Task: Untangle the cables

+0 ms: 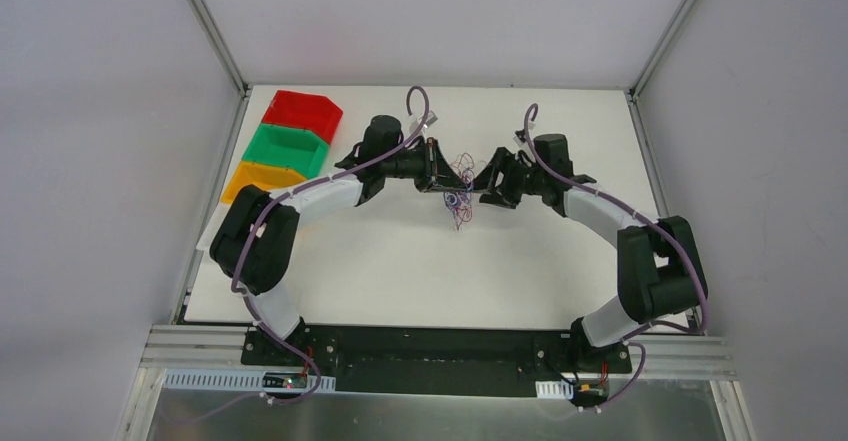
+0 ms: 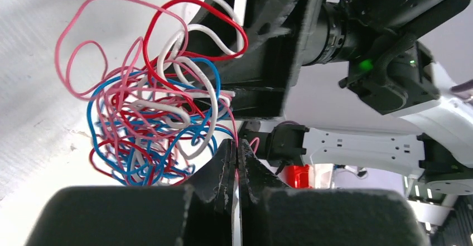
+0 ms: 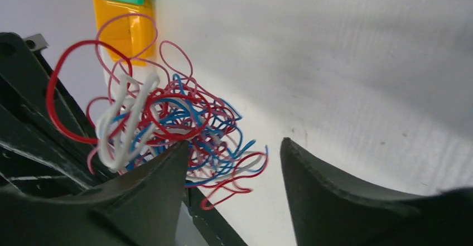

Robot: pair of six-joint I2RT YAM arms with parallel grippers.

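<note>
The cables (image 1: pixel 460 186) are a small tangle of thin red, blue, pink and white wires, hanging between my two grippers above the table's far middle. In the left wrist view the tangle (image 2: pixel 156 112) bunches just beyond my left gripper (image 2: pixel 238 145), which is shut on a pink strand of it. In the right wrist view the tangle (image 3: pixel 167 123) lies against the left finger (image 3: pixel 162 173) of my right gripper (image 3: pixel 234 148), which is open with loose red and blue loops reaching into the gap. The right gripper (image 1: pixel 492 183) faces the left gripper (image 1: pixel 440 176) closely.
Three bins stand at the table's far left: red (image 1: pixel 303 111), green (image 1: pixel 285 148) and orange (image 1: pixel 258 178). The green and orange bins also show in the right wrist view (image 3: pixel 120 11). The white table (image 1: pixel 420 271) ends in a metal rail near the arm bases.
</note>
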